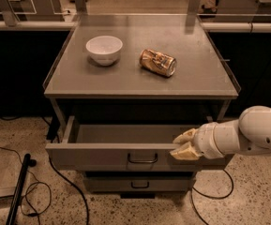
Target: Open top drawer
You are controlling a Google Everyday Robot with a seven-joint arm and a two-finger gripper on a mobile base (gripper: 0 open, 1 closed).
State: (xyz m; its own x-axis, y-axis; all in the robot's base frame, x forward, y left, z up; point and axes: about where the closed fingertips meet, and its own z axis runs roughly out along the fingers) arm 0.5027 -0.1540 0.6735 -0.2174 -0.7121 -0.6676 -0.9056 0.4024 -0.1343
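The top drawer stands pulled well out from under the worktop, its grey inside open to view and its flat front panel facing the camera. Its small dark loop handle sits at the middle of the panel. The gripper is at the panel's top rim, at about 2 o'clock from the handle and short of the drawer's right corner. The jaws are opening around that rim: the upper tan finger lies just inside the drawer, the lower on the panel's face. The white arm reaches in from 3 o'clock. At 6 o'clock from the top drawer a shorter drawer sits pushed in. On the worktop, at 12 o'clock, a white bowl stands upright, and a can lies on its side at the bowl's 4 o'clock, apart from it. Dark cables trail across the speckled floor at 8 o'clock.
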